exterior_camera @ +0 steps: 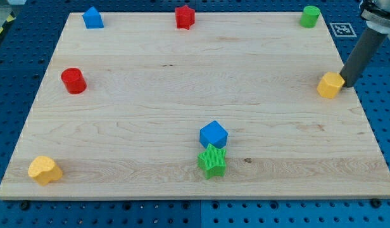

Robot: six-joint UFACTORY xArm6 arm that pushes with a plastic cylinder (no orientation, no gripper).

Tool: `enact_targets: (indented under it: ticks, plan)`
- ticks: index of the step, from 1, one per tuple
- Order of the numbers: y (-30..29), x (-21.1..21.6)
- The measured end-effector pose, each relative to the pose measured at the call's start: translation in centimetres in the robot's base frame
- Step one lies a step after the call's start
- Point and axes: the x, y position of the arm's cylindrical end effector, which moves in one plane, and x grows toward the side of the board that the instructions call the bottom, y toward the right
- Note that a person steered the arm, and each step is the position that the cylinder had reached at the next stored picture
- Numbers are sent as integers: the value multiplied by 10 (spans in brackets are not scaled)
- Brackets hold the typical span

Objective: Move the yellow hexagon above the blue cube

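Note:
The yellow hexagon (330, 84) sits near the board's right edge, at mid height. The blue cube (213, 134) lies at the view's lower middle, touching the green star (212, 161) just below it. My tip (347, 84) is at the hexagon's right side, right against it or nearly so. The rod rises toward the view's upper right. The hexagon is far to the right of the cube and a little higher in the view.
A blue house-shaped block (92, 18) is at top left, a red star (184, 16) at top middle, a green cylinder (310, 16) at top right. A red cylinder (73, 81) is at left, a yellow heart-like block (44, 170) at bottom left.

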Motion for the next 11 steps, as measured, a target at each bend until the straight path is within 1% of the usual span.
enact_targets:
  ticks: [2, 5, 6, 8, 9, 10, 11]
  plan:
    - [-60, 0]
    - [-76, 10]
    - [-74, 28]
    - [-106, 37]
    - [-95, 53]
    - [-105, 71]
    - [-131, 71]
